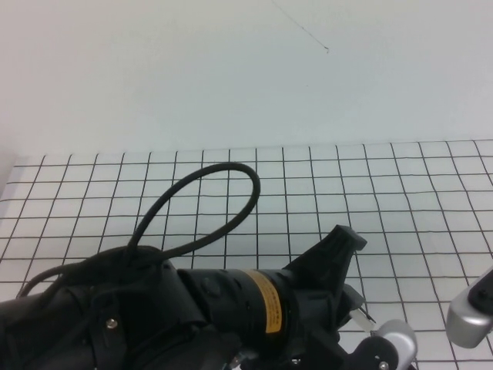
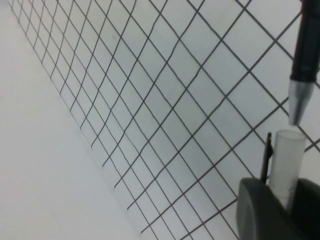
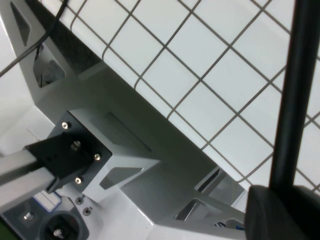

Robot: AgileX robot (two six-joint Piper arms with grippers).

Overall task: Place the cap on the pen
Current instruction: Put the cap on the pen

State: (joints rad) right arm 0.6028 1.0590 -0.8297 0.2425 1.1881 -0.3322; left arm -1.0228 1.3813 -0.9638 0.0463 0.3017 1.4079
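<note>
Nearing cap [image 2: 286, 165]: pen [image 2: 305, 55] tip.

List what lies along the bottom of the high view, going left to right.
Left arm with its looping black cable → left claw, shut on the cap → silvery part of the right arm.

Bright, even, diffuse light; faint soft shadows; mild overall blur, close foreground parts out of focus.

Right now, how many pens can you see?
1. The pen is held in the right claw, silvery tip just above the open end of the translucent cap gripped by the left claw. Others may be hidden behind the arm.
</note>
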